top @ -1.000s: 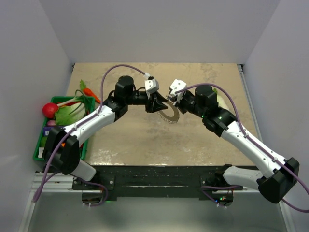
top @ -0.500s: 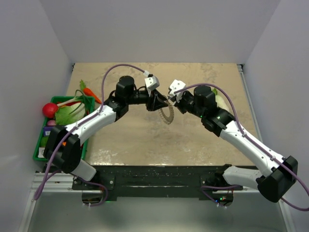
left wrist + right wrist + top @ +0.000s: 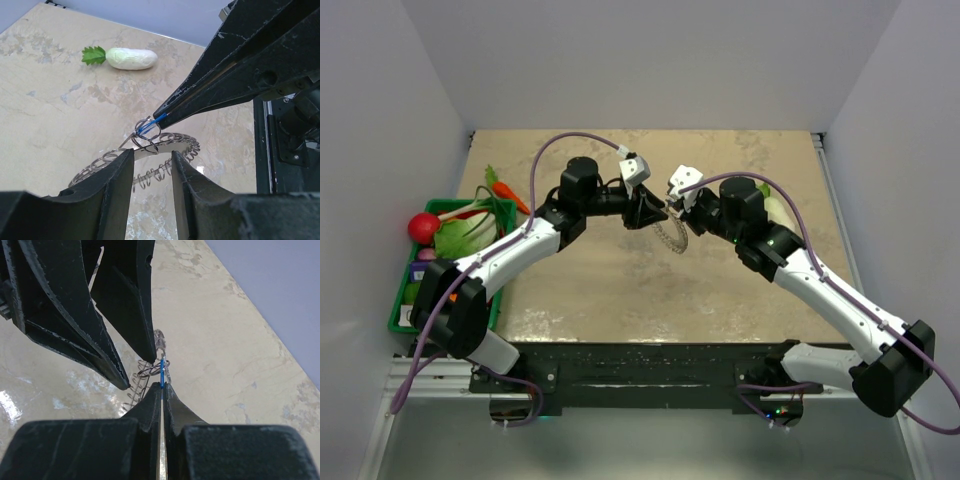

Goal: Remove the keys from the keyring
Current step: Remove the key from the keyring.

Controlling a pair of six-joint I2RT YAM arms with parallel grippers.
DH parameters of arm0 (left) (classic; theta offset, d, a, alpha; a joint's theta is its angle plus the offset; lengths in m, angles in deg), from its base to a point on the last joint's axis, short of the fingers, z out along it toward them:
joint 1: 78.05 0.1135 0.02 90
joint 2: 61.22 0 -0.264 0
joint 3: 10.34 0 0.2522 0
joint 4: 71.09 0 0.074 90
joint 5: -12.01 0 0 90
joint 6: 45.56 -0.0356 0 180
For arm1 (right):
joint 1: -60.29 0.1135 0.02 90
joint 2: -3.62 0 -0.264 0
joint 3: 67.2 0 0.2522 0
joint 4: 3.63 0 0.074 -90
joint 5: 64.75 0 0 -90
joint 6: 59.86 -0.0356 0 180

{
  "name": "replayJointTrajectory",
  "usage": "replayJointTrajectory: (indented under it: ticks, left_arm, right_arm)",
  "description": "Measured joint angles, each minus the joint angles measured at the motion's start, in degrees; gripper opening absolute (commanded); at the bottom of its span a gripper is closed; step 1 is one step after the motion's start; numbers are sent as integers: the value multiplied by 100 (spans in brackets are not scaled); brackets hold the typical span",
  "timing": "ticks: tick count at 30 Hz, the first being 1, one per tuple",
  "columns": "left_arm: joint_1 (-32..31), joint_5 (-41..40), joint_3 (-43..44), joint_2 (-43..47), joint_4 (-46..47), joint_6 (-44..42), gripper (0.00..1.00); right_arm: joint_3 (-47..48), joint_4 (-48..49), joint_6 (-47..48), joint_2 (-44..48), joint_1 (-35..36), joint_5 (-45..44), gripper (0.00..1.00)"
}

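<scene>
The keyring (image 3: 671,238), a grey coiled metal loop, hangs above the table between my two grippers. My left gripper (image 3: 655,212) is part open around it: in the left wrist view the loop's flat band (image 3: 150,154) spans between the fingertips (image 3: 126,156) and the coils (image 3: 187,143) curve beyond. The key's blue head (image 3: 148,128) sits on small rings at the loop's top. My right gripper (image 3: 673,204) is shut on that blue head, seen edge-on in the right wrist view (image 3: 162,371) just past its tips (image 3: 162,386), with the coils (image 3: 136,388) below the left fingers (image 3: 117,371).
A white radish with green leaves (image 3: 130,58) lies on the table at the far right, partly behind my right arm (image 3: 778,211). A green basket (image 3: 402,302) of vegetables stands at the left edge, with a carrot (image 3: 506,190) beside it.
The keyring has swung and turned, so it looks narrower from above. My right gripper has edged slightly left toward the left gripper. The right grip is unchanged.
</scene>
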Motion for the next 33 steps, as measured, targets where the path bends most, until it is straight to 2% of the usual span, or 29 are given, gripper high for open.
replayJointTrajectory:
  ticks: [17,33]
  left_arm:
    - [0,17,22,0,7,26,45]
    - [-4,199,55,-61,44,28,41]
  right_arm:
    - [-2,4,-7,-129,0,-107,0]
    - [-59,44,-28,-157,2,-122,0]
